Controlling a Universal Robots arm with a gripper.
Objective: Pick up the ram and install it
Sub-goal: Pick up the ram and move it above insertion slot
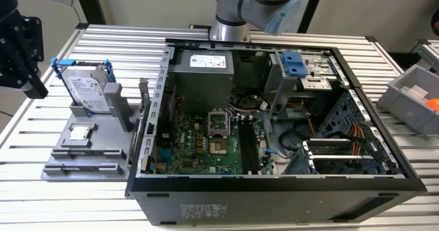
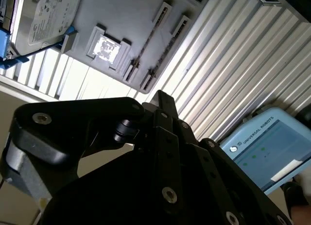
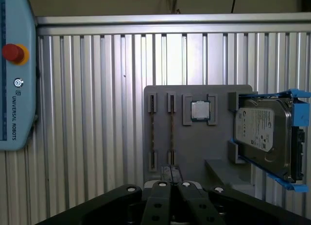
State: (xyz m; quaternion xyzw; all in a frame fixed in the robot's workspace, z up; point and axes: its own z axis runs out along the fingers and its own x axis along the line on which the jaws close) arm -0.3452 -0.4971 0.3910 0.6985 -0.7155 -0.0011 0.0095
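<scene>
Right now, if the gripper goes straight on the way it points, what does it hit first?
The gripper would probably meet the flat grey holder tray first, near a thin dark ram stick in its slot; depth is unclear.

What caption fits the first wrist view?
Shut gripper facing gray tray with chip and hard drive.

Landmark: computer case [image 1: 274,185] on the table [image 1: 69,202]. Motherboard [image 1: 199,148] inside it. On the exterior view's left, just beside it: tray [image 1: 65,159] bearing upright hard drive [image 1: 88,89], chip [image 1: 80,133] and, in the first wrist view, slotted ram [image 3: 171,132]. On the exterior view's right: bin [image 1: 412,100].
</scene>
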